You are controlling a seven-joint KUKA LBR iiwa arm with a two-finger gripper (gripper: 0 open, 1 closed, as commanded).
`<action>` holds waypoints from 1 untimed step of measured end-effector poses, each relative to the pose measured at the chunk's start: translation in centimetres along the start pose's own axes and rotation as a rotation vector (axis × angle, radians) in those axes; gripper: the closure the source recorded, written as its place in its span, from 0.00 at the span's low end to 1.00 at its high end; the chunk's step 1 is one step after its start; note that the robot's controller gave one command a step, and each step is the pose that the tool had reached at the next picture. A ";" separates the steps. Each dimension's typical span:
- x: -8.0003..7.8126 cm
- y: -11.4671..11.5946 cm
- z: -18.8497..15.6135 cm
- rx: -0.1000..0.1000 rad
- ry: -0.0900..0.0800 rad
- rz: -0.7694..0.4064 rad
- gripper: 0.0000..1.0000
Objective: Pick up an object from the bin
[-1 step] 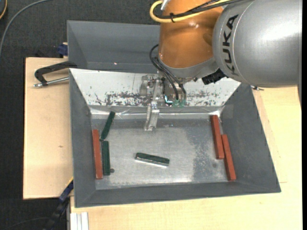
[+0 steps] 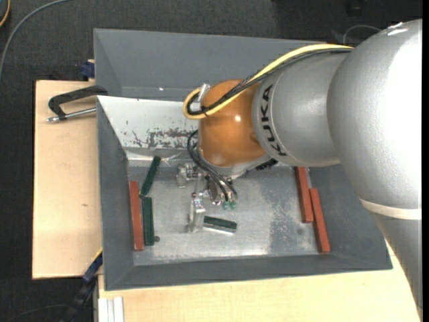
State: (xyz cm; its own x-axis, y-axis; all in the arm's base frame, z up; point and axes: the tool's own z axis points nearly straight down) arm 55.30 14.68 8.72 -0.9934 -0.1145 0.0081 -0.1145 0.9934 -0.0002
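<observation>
Fingers (image 2: pixel 196 217) of the silver two-finger gripper (image 2: pixel 200 221) are down low, close to the floor of the grey metal bin (image 2: pixel 201 265). I cannot tell if they are open or closed, because the round orange cover (image 2: pixel 224 129) on the wrist sits over much of them. I see nothing between them, so I think the pick is not done yet. The nearest thing is a short dark green flat bar (image 2: pixel 220 225). It lies flat on the floor just beside the tips, near the middle of the bin and toward the front wall. I think the grab and the lift out are both left to do. The floor is flat bare metal with some scratches. The green bar has lots of room around it. Two more dark green bars (image 2: pixel 147 217) and a long red-brown stick (image 2: pixel 136 215) lie by the left wall, well apart from it. Two red-brown sticks (image 2: pixel 319 223) lie by the right wall.
</observation>
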 end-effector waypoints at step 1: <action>2.0 -5.4 1.5 0.002 -0.006 -0.143 0.00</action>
State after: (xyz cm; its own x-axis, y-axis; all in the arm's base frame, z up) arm 53.91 9.12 7.23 -0.9668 -0.2553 0.0022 -0.2554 0.9668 -0.0010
